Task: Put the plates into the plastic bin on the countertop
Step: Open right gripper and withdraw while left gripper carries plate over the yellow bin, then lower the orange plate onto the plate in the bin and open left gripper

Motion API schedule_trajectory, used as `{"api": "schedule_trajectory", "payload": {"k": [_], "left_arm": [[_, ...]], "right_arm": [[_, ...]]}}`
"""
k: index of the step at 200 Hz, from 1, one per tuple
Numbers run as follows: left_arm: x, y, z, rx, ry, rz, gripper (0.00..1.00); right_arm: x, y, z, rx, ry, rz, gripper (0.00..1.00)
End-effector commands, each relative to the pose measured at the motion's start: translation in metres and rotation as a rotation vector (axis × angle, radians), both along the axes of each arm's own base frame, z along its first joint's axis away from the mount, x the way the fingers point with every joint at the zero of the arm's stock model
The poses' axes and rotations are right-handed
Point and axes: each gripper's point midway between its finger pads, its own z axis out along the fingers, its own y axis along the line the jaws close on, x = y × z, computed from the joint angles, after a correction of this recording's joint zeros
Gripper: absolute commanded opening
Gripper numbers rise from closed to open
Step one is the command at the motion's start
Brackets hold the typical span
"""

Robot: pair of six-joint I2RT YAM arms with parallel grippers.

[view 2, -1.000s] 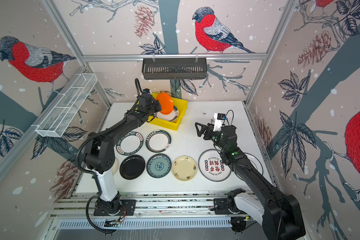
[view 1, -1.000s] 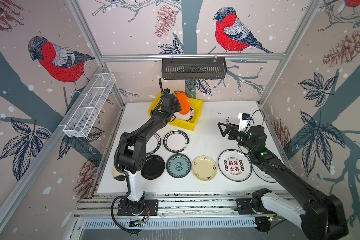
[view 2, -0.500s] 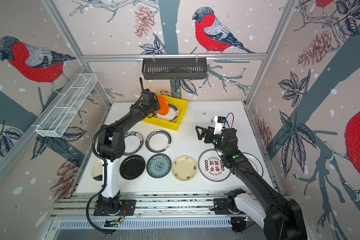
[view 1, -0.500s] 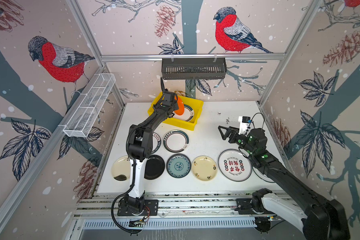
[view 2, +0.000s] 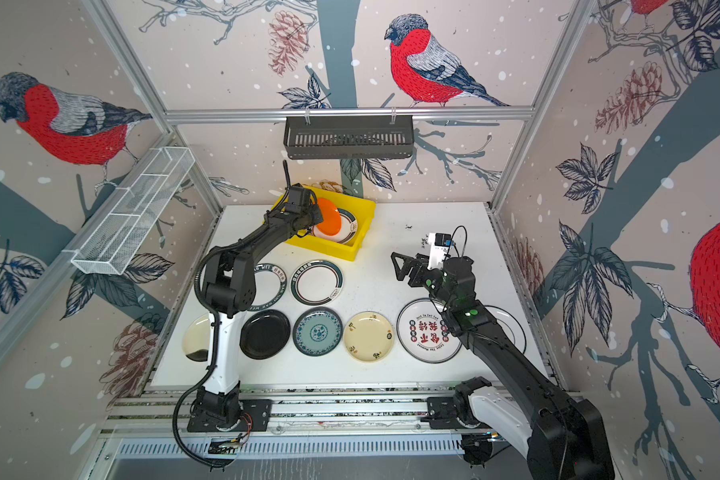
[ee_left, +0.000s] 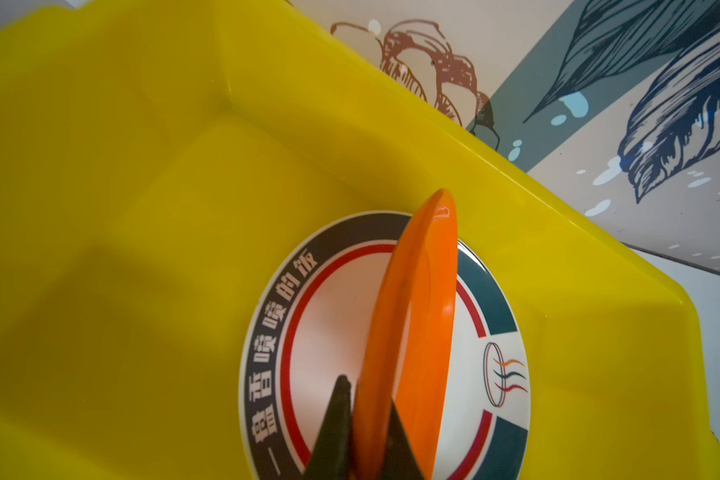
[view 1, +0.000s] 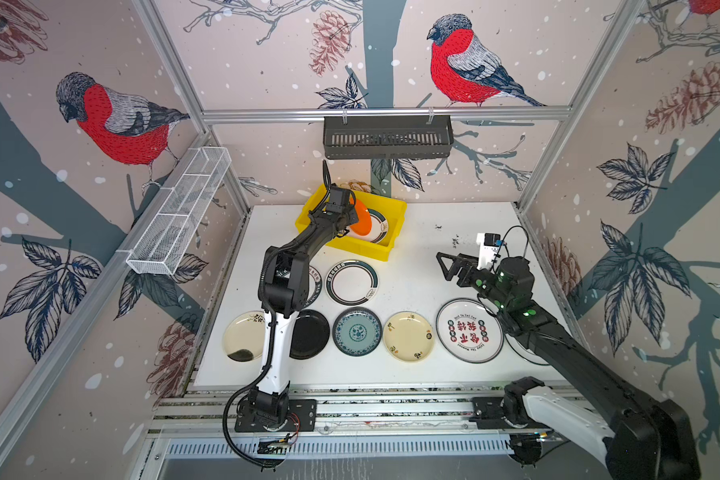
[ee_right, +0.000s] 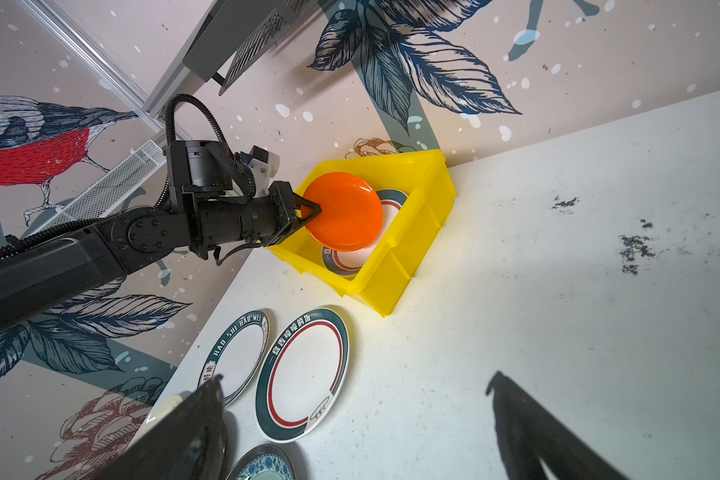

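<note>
Because it is gripped by the rim alone, the glossy round orange plate (ee_right: 344, 212) stands nearly on edge in the left hand (ee_right: 314, 210). That hand's dark fingers (ee_left: 335, 424) are clamped on it, one against each face. The tilt makes sense: a shallow dish lying flat gives a two-fingered grip only its lip, and edge-on it passes easily between the walls of the bright yellow rectangular plastic bin (view 1: 362, 251). The orange plate hangs over the bin's interior, above a round white plate with a dark lettered rim and red ring (ee_left: 329, 324) that lies flat on the bin floor. Whether the two touch I cannot tell.

The bin sits at the far side of the white speckled worktop (view 1: 425, 232), close to the back wall. I judge that the step in hand is the release, so that the orange plate drops flat onto the white one.

The right hand (view 1: 442, 267) hovers empty with its fingers wide apart over bare worktop. It is well apart from the bin and near the large white plate with red characters (view 1: 468, 330), probably keeping clear. The round black plate (view 1: 310, 332), the blue-patterned plate (view 1: 357, 331) and the cream floral plate (view 1: 408, 336) lie in a row nearer the robot, not yet moved.
</note>
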Motion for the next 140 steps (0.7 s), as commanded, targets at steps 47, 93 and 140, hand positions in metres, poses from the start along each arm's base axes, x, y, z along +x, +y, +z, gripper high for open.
{"api": "schedule_trajectory", "payload": {"k": [47,93,140], "left_arm": [[0.004,-0.003,-0.017,-0.092,0.037,-0.026,0.06],[0.007,-0.004,-0.02,-0.076,0.032,-0.048,0.34],[0.008,-0.007,-0.011,-0.064,0.003,-0.085,0.51]], "right_arm": [[0.0,-0.005,0.001,-0.019,-0.01,-0.017,1.0],[0.001,-0.016,-0.003,-0.024,0.009,-0.055,0.99],[-0.001,-0.026,-0.009,-0.021,0.03,-0.094,0.99]]}}
